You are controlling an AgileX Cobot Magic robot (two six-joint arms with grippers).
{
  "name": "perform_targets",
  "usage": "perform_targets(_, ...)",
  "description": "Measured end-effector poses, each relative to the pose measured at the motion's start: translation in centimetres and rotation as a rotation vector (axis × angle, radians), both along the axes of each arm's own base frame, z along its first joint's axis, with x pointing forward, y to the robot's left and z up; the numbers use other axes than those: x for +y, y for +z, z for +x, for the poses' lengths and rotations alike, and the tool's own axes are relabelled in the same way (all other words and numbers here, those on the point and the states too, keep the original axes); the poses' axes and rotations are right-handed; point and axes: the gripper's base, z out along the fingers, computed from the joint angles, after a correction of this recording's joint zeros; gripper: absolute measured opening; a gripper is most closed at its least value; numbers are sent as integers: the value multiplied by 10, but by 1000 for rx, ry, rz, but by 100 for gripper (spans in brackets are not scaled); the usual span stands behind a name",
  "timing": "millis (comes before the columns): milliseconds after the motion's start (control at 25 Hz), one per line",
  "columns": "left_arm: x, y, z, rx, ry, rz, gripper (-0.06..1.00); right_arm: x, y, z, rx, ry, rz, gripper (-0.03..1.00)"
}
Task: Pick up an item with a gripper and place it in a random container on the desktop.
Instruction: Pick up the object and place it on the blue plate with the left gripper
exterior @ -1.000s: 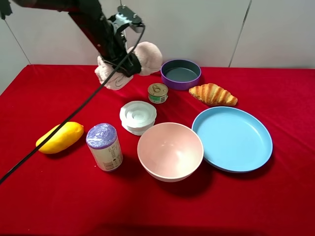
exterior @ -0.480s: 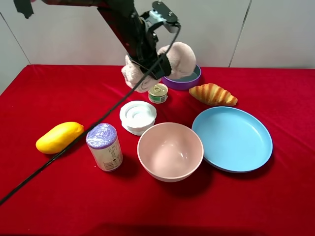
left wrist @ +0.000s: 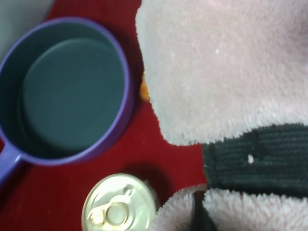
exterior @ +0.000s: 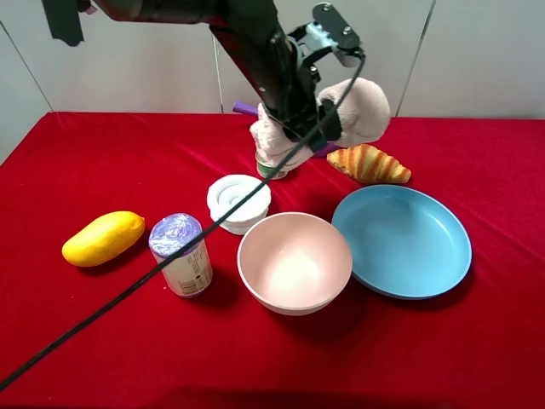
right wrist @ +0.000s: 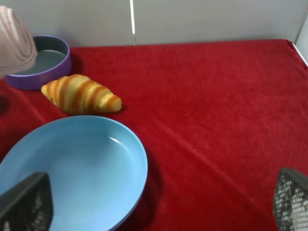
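— Left hand [exterior: 308, 126]?
— Clamped on the towel, held in the air over the purple pan [left wrist: 72, 91] and tin can [left wrist: 119, 207].
— Right hand [right wrist: 159, 202]?
— Spread wide, holding nothing, by the blue plate [right wrist: 72, 163].

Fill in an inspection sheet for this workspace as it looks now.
Surface: red cloth, no spills seen.
Job's things: towel held aloft near the purple pan; pan, pink bowl and blue plate empty.
Clutter: mango, canister, white tub, tin can, croissant.
Grippers: left gripper shut on towel; right gripper open, empty.
Cables: black cable slants across the cloth.
Surroundings: pale wall panels; nothing else seen.
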Motion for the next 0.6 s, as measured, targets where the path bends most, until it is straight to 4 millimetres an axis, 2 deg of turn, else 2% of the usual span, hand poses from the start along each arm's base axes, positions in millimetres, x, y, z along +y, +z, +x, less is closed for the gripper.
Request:
perform_targets(400,-28,7,-16,-60,-45,-104,50,0,0,0,0,0,0,69)
perform_targets(600,-45,10,-17,-70,-75,-120,50,0,0,0,0,0,0,69)
